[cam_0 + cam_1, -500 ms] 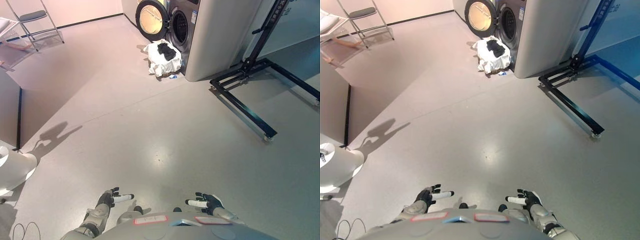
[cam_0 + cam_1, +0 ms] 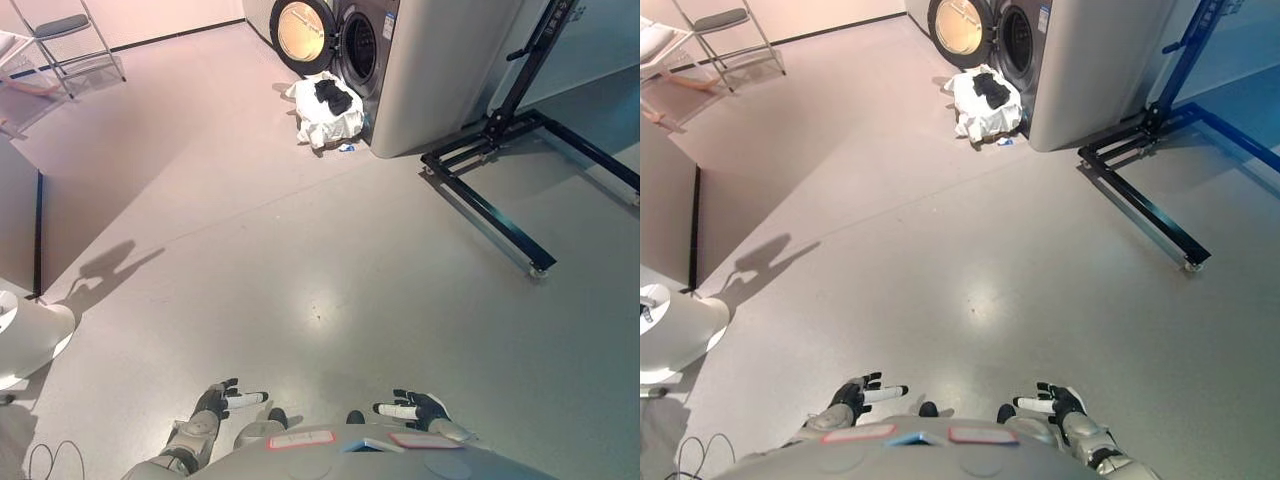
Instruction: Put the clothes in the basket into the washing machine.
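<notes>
Looking down from the head camera: a wide grey floor [image 2: 330, 260] with the task's things at its far end. The washer [image 2: 420, 70] stands at the top of the view, its round door [image 2: 300, 32] swung open to the left of the dark drum opening [image 2: 360, 48]. On the floor just before that opening sits the basket [image 2: 325, 118], seen as a white heap; whether the white is a liner or clothing cannot be told at this range. A dark garment [image 2: 333, 97] lies on top of the heap. A small blue-and-white scrap [image 2: 345, 149] lies on the floor beside the heap's near edge.

Both hands show at the bottom edge, well apart from the basket and washer, with bare floor between. The left hand [image 2: 222, 399] and right hand [image 2: 415, 408] point toward each other, fingers loosely extended and holding nothing, white tips showing.

A black wheeled frame [image 2: 500, 190] stands on the floor to the right of the washer. A folding chair [image 2: 70, 45] stands at the top left. A white rounded object [image 2: 25, 345] shows at the left edge.
</notes>
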